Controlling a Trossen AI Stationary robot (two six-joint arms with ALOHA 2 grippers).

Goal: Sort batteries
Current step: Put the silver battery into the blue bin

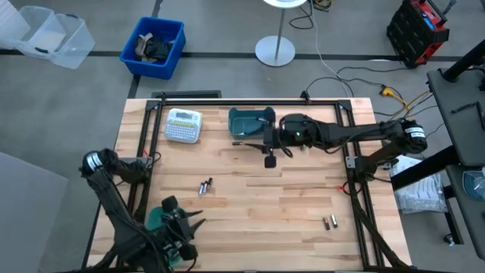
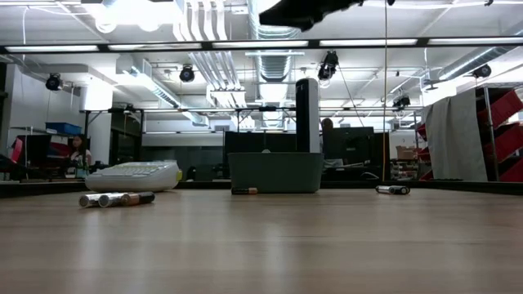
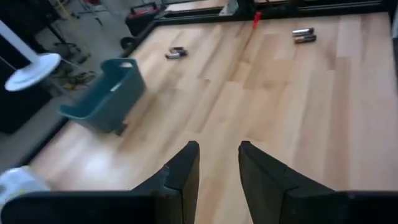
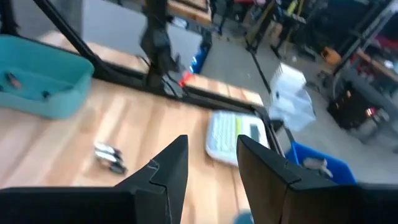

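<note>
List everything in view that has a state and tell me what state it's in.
Left gripper: open, empty, at the near-left table corner.
Right gripper: open, empty, beside the far teal bin.
Battery pair: loose on the table.
Second battery pair: loose on the table.
Label-maker: lying flat.

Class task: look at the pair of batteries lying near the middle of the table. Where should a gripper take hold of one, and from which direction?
Grip the outer battery of the pair of batteries across its round middle, coming straight down from above. They lie flat on the table, close side by side, so fingers probably fit best closing across the width. The left gripper, open, looks nearer.
</note>
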